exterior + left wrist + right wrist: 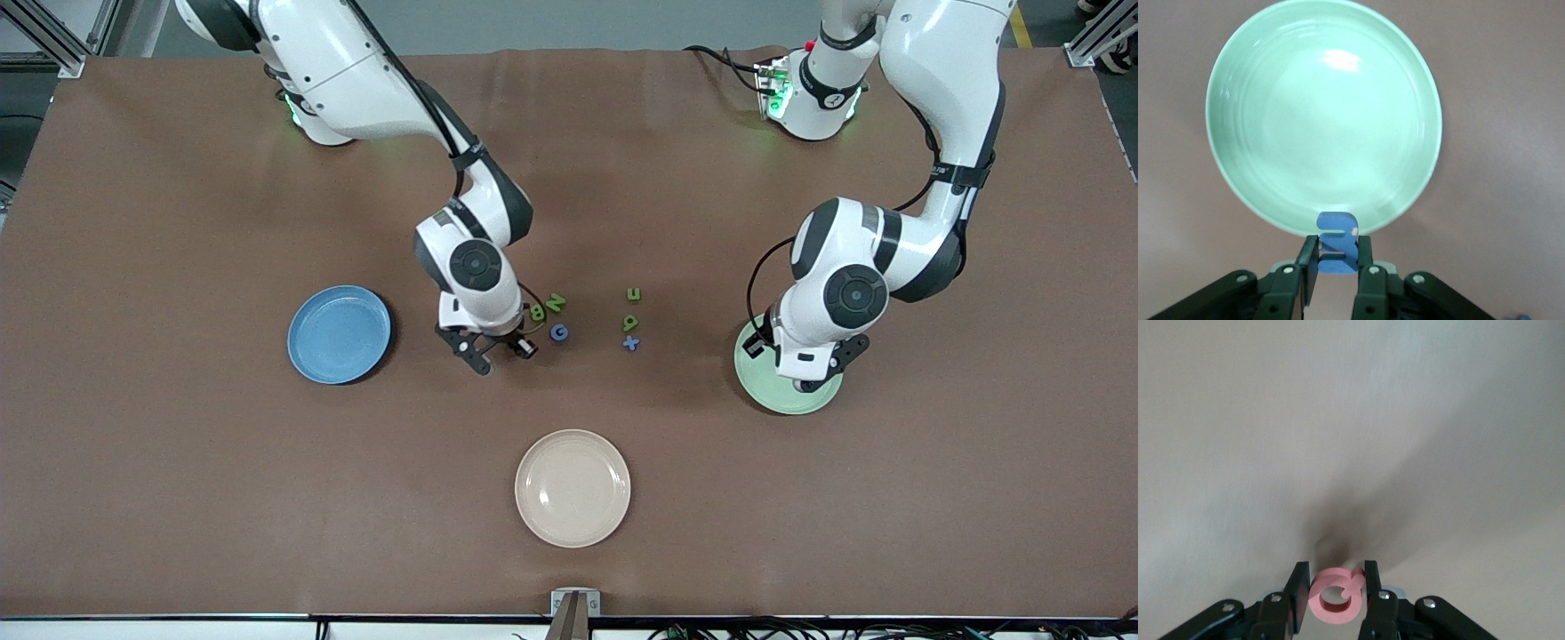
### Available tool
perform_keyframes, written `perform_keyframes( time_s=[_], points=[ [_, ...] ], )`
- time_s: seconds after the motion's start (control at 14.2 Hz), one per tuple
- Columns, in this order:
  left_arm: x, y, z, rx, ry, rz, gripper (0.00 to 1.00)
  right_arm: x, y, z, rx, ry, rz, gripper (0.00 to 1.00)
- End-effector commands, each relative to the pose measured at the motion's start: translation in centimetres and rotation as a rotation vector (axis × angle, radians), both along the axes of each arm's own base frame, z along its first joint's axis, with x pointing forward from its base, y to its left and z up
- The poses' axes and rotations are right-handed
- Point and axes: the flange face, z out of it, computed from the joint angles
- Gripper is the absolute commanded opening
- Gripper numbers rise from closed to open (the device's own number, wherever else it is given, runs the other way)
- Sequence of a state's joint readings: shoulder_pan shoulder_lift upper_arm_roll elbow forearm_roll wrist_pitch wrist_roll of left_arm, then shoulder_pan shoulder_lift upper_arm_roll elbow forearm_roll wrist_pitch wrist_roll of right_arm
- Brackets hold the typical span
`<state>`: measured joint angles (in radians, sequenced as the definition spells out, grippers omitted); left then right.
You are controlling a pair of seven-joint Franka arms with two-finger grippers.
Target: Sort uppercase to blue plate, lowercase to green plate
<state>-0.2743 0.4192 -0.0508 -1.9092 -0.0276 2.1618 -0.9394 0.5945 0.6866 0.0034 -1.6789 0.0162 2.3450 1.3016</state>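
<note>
My left gripper [805, 382] [1337, 252] is shut on a blue m [1338, 241] and hangs over the rim of the green plate [782, 396] [1238, 180]. At mid table, beside the letters, my right gripper [498, 351] [1336, 585] is shut on the red Q [1315, 597] just over the brown cloth. A green B [537, 312], green N [556, 302] and blue G [559, 332] lie on the cloth next to it. A green u [633, 294], green 9-like letter [630, 323] and blue x [631, 343] lie toward the green plate. The blue plate [339, 334] has nothing in it.
A cream plate [573, 488] sits nearer the front camera than the letters. The brown cloth [178, 444] covers the whole table.
</note>
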Motion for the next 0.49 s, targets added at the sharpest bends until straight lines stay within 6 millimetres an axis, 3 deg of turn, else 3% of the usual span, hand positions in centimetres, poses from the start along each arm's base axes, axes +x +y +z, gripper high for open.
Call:
perform_keyframes(
  time_s=[0.0, 0.21, 0.28, 0.42],
  points=[
    [-1.3, 2.0, -1.3, -0.030, -0.046, -0.040, 0.11, 2.8, -6.2, 3.8, -0.012, 0.037, 0.115, 0.00],
    [-1.6, 3.7, -2.8, -0.032, -0.055, -0.082, 0.13, 4.3, -12.8, 6.0, -0.021, 0.104, 0.213, 0.00],
    [-1.8, 4.0, -3.3, -0.032, -0.052, -0.086, 0.14, 3.9, -13.7, 6.4, -0.019, 0.108, 0.229, 0.00],
    [-2.0, 4.1, -3.7, -0.032, -0.049, -0.089, 0.16, 3.2, -13.5, 5.8, -0.020, 0.119, 0.231, 0.00]
  ],
)
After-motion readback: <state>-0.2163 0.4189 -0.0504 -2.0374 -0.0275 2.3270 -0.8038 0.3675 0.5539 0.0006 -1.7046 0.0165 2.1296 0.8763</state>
